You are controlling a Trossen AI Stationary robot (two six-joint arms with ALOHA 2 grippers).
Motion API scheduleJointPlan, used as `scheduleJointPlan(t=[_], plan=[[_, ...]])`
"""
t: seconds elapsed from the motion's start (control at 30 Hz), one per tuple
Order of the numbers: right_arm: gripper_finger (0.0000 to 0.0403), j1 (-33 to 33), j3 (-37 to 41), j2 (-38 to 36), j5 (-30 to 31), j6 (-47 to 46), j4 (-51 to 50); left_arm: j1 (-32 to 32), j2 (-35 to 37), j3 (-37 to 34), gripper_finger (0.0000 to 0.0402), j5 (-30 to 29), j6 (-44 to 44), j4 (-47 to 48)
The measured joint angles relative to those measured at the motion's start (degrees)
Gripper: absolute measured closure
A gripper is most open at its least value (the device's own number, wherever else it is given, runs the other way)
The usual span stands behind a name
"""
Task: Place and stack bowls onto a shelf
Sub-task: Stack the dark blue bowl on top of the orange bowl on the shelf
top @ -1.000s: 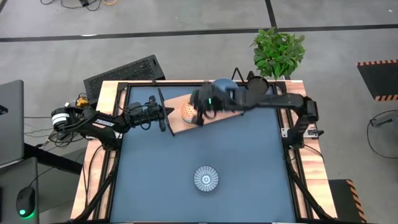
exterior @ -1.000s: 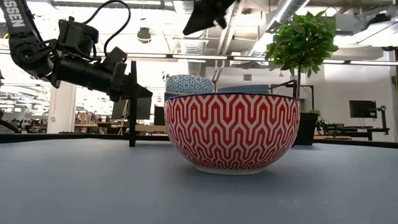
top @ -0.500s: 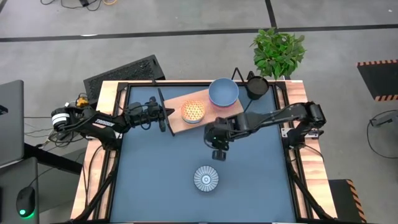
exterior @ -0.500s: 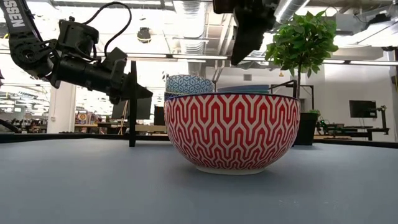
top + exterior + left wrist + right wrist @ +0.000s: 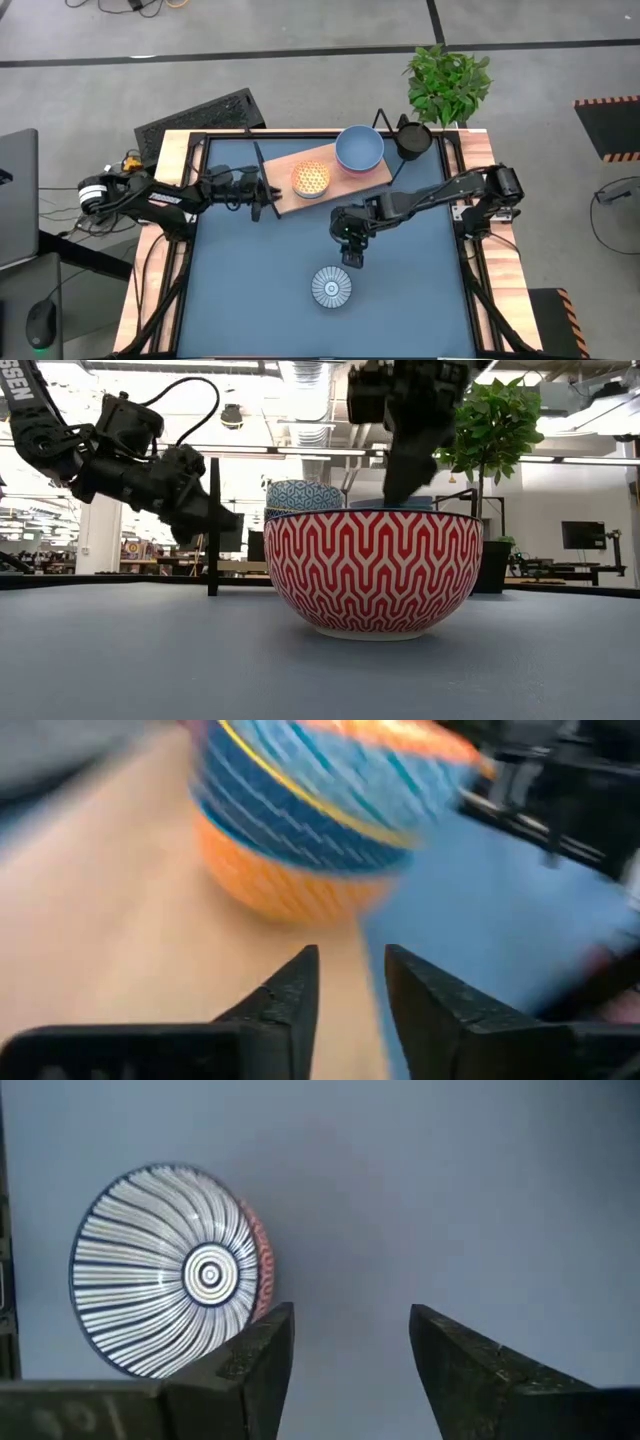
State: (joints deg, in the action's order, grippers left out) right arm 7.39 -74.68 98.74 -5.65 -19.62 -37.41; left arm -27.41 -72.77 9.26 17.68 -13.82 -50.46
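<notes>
Since the earlier pictures, the right arm had swung off the light-wood rectangular shelf with the thin black wire frame [image 5: 335, 172] and come forward over the blue mat, and its right end effector [image 5: 351, 258] now hung with its fingers spread and nothing between them. That left the round bowl with blue-and-white stripes inside and a red zigzag outside [image 5: 331, 287] alone on the mat of the bench [image 5: 420, 300], upright, near the front. It lay just ahead of the right end effector and slightly to the robot's left of it, close but apart; the right wrist view showed it [image 5: 170, 1270] off to one side of the open fingers, not between them. A round bowl has no long axis, so any rim approach would probably do.

The left end effector [image 5: 262, 196] sat at the shelf's left end, its fingers [image 5: 285, 995] parted a little and gripping nothing, having loosened since the earlier pictures. It was well apart from the striked bowl's spot, so the right arm was much the nearer.

On the shelf, a stacked orange-patterned bowl [image 5: 310, 179] stood left of a plain grey-blue bowl [image 5: 359, 148]; a small black pot [image 5: 413, 138] was just beyond the shelf's right end. Bare mat surrounded the striped bowl on all sides, with open room for the lift toward the shelf
</notes>
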Motion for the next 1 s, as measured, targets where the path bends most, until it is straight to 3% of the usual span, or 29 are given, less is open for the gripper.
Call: scheduleJointPlan(t=[0.1, 0.4, 0.67, 1.0], plan=[[0.0179, 0.16, 1.59, 0.13, -0.55, -1.0, 2.52, 0.04, 2.64, 0.0, 0.0278, 3.13, -1.73, 7.77], [0.0183, 1.29, 1.51, 0.02, -0.56, -0.9, 4.45, 0.04, 16.51, -0.02, 0.0263, -4.36, -4.68, 29.03], [0.0184, 2.66, 1.52, 2.18, -2.15, 0.23, 6.71, 1.53, 33.59, -0.02, 0.0263, -4.64, -11.08, 47.51], [0.0184, 2.68, -1.32, 10.82, -12.52, 0.6, 8.03, 6.73, 43.51, 0.13, 0.0263, -6.46, -16.03, 50.32]])
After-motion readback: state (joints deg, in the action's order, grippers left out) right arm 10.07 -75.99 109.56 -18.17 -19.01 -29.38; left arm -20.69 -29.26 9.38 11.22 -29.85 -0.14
